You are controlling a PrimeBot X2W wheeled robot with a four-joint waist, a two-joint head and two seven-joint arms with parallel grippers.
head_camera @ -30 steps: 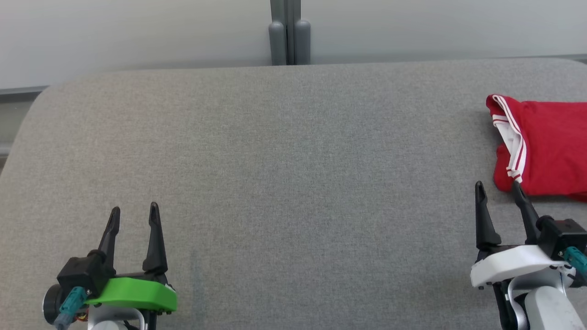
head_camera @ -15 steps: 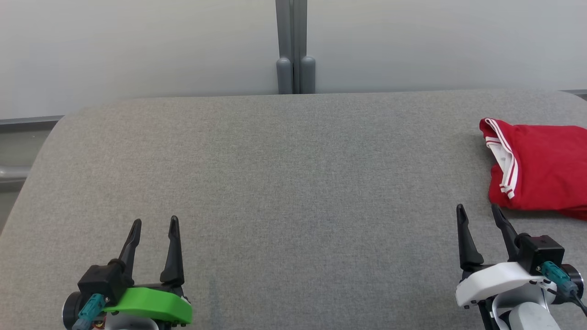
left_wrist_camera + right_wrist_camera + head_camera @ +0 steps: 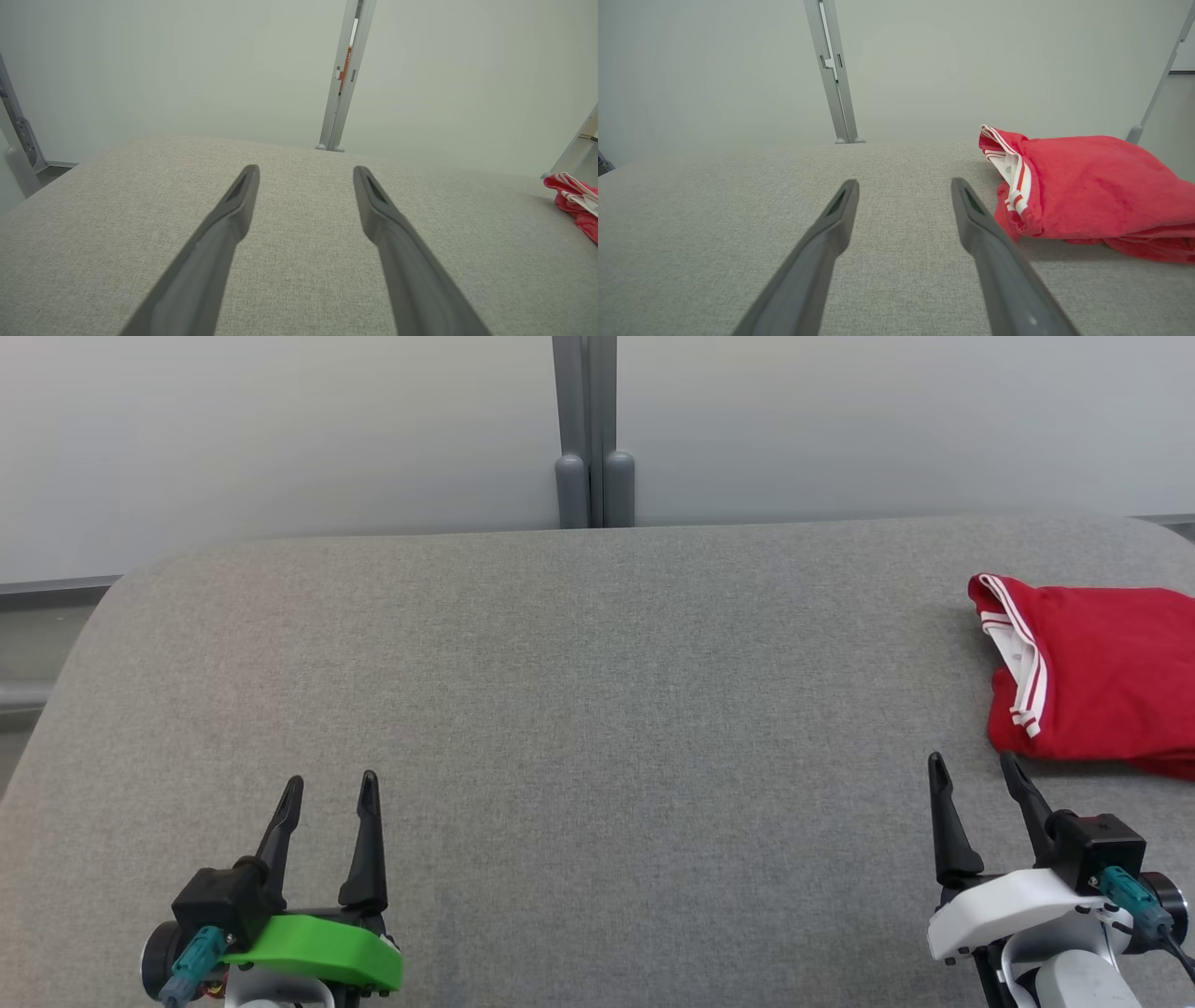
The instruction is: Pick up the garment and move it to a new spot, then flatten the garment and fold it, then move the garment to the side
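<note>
- Red garment (image 3: 1102,677), folded, at right edge of frame on grey desk (image 3: 597,709).
- Left gripper (image 3: 332,780), lower left: fingers apart, empty.
- Right gripper (image 3: 971,758), lower right: fingers apart, near garment, not touching.

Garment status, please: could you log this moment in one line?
garment: lying at right of surface, not held | left gripper: open, empty | right gripper: open, empty, beside garment

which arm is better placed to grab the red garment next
Right, most likely. The right gripper is open with its fingertips just short of the red garment, which lies at the right end of the grey table. The left gripper is open too, but far across the table.
</note>
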